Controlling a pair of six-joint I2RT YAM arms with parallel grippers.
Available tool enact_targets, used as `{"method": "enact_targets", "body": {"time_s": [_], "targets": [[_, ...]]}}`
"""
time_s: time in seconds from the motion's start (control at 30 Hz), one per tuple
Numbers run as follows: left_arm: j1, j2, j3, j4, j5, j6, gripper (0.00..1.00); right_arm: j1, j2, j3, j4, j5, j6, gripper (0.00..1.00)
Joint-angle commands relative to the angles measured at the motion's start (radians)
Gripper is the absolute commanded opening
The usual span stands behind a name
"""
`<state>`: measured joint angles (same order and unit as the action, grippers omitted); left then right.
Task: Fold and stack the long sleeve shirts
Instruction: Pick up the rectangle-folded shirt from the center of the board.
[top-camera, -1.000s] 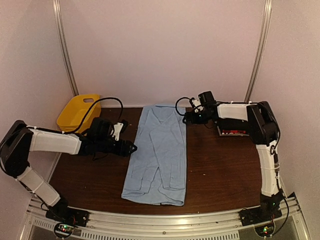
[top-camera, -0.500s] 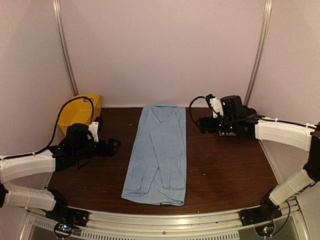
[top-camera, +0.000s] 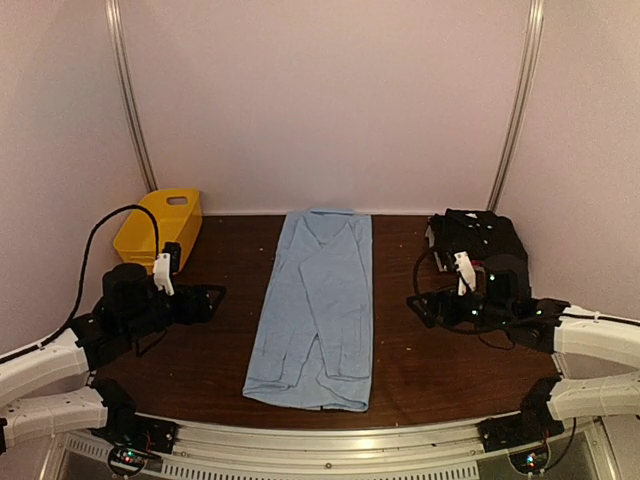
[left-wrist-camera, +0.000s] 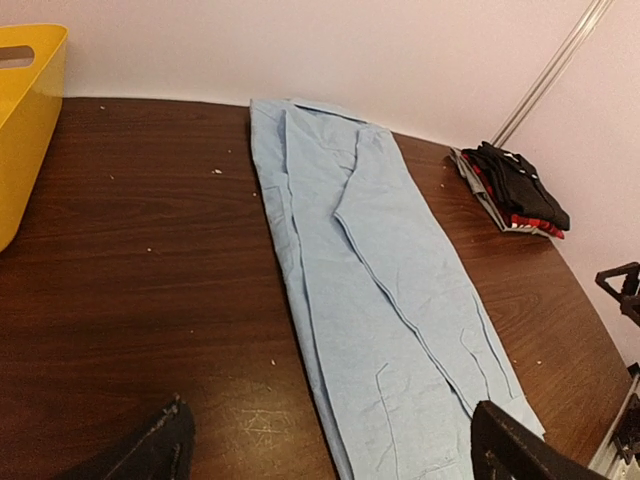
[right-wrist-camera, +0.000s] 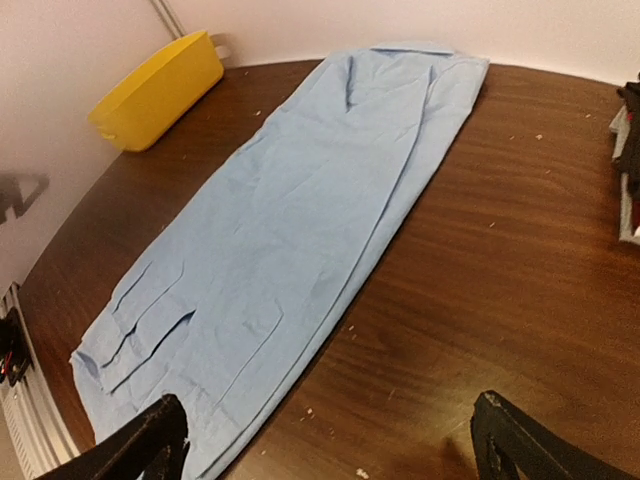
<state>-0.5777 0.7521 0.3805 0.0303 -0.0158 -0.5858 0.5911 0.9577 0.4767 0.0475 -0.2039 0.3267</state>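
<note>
Top view: the blue shirt (top-camera: 318, 300) lies flat along the middle of the table (top-camera: 440, 360), collar at the far edge and hem toward the arms. Both sides and sleeves are turned in, making one long narrow strip. At the far right a black shirt (left-wrist-camera: 515, 180) sits folded on a red-edged one (left-wrist-camera: 520, 220), apparently the stack in progress. The left gripper (top-camera: 205, 300) and right gripper (top-camera: 420, 307) flank the strip, each apart from it. Both have their fingers spread wide and carry nothing. The basket (top-camera: 140, 240) stands far left. Judged stage: the lengthwise folds are done. The crosswise folds, hem toward collar, and the transfer onto the stack are left to do.
</note>
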Motion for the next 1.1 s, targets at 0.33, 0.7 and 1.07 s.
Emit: {"method": "enact_targets", "body": {"time_s": [0.33,0.7,1.07], "targets": [[0.001,-0.023,-0.043,-0.062,0.099,-0.047,0.97,0.672,0.270,0.070,-0.095,0.316,0.061,0.97],[-0.001,0.031,-0.052,-0.001,0.141,-0.045,0.97,0.775,0.610,0.275,-0.219,0.361,-0.055,0.91],[-0.025,0.048,-0.129,0.156,0.204,-0.005,0.96,0.773,0.717,0.330,-0.280,0.378,-0.069,0.55]]}}
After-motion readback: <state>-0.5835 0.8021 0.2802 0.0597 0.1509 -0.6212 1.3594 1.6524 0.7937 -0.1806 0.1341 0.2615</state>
